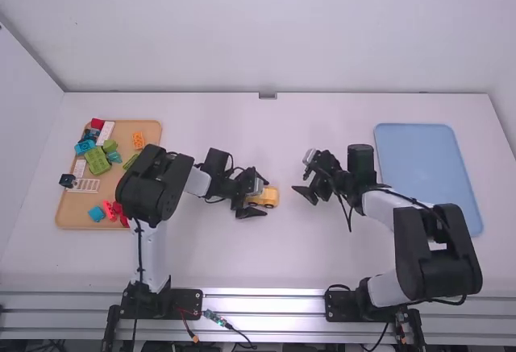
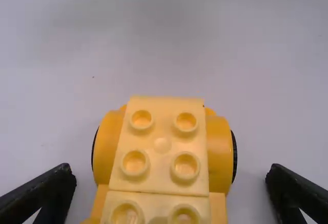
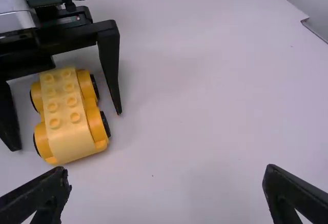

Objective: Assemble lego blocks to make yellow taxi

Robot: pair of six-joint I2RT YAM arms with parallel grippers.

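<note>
- The yellow car [image 1: 272, 198] is seated on its wheels on the table [image 1: 201, 263], flanked by the widely parted fingers of the left claw [image 1: 266, 197], untouched.
- The right claw [image 1: 300, 174] is spread wide, with nothing gripped.
- Coloured blocks [image 1: 97, 160] are spread over the tan tray [image 1: 74, 218] at the left.

"What walls do I have around my white table [image 1: 314, 247]?"

"I see 3, all pale: a back wall [image 1: 266, 30], a left wall [image 1: 18, 118] and a right wall [image 1: 505, 86]."

"And at the table's near edge?"

"Grooved metal rails [image 1: 266, 296], shining before me; the light on my table is soft."
</note>
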